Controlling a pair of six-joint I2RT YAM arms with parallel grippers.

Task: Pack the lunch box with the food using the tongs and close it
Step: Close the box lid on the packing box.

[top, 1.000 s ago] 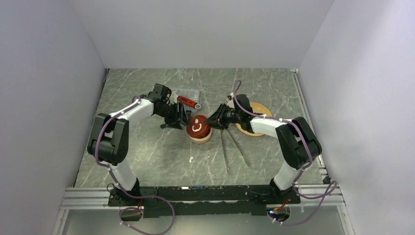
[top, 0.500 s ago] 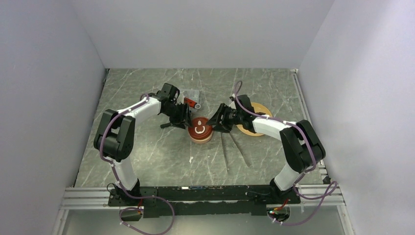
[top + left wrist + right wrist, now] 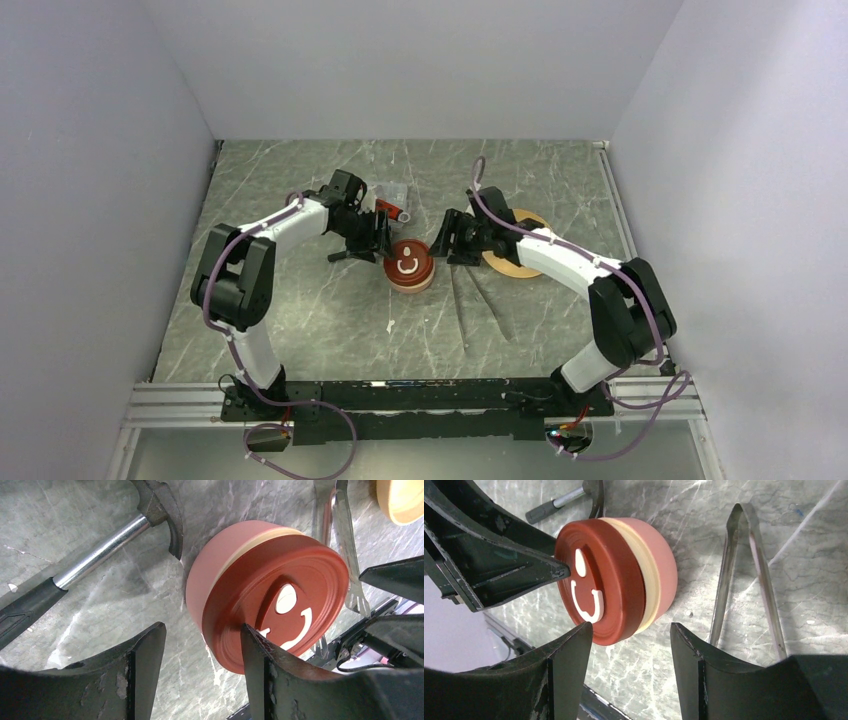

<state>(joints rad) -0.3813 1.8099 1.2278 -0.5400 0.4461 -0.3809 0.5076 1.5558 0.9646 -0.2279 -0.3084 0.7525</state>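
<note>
The lunch box (image 3: 408, 268) stands mid-table with its dark red lid (image 3: 407, 259) seated on top; the lid (image 3: 285, 597) shows its white curved mark. No food is in view. My left gripper (image 3: 381, 243) is open just left of the box, and one fingertip (image 3: 248, 632) rests against the lid's rim. My right gripper (image 3: 442, 250) is open just right of the box (image 3: 644, 582), with nothing between its fingers (image 3: 574, 650). The tongs (image 3: 476, 298) lie flat on the table to the right of the box, and the tongs (image 3: 744, 575) are untouched.
A black-handled hammer (image 3: 95, 560) lies on the table left of the box, close to my left gripper. A clear case (image 3: 387, 193) with a red tool sits behind it. A yellow plate (image 3: 522, 246) lies under my right forearm.
My right gripper has opened and drawn back to the right, off the lid. My left gripper stayed up against the box. The lid stays on the box.
</note>
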